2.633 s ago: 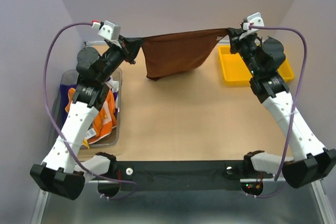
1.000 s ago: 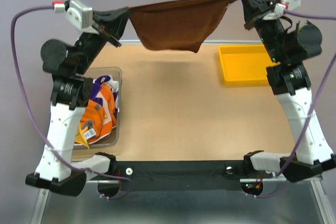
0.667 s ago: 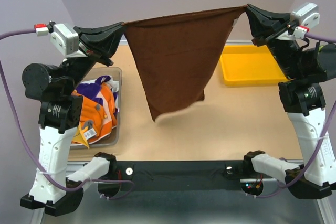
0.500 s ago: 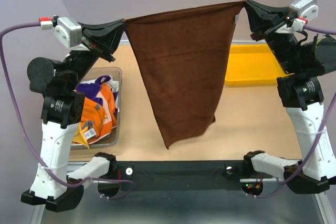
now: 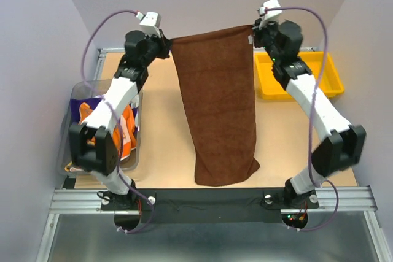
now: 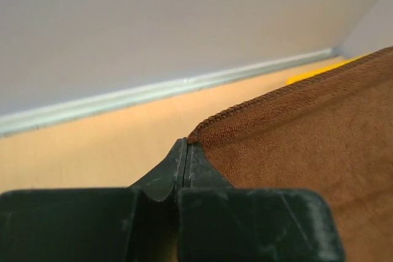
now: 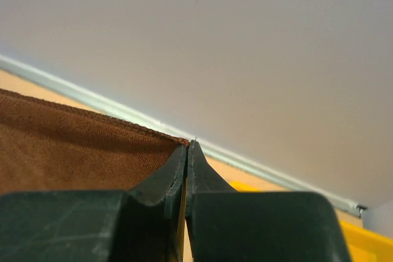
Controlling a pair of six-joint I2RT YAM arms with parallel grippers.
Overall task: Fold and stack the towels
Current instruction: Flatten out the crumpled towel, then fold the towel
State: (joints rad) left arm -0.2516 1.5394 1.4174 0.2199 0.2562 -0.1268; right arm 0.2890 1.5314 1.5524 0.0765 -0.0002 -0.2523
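The dark brown towel [image 5: 218, 96] hangs from my two grippers near the far edge, its lower end reaching toward the near edge. My left gripper [image 5: 167, 45] is shut on its far left corner, and the towel shows at the fingertips in the left wrist view [image 6: 295, 133]. My right gripper [image 5: 253, 34] is shut on its far right corner, with the towel also in the right wrist view [image 7: 73, 145]. The orange, purple and patterned towels [image 5: 126, 128] lie bunched in the clear bin [image 5: 70, 151] at the left.
A yellow tray [image 5: 331, 81] stands at the far right, beside the right arm. The tan table [image 5: 159, 139] shows on both sides of the towel. A black bar runs along the near edge.
Both arms have stretched out toward the far edge and lowered, carrying the towel's held edge away from me. The towel still hangs, its lower end now reaching toward the near edge.
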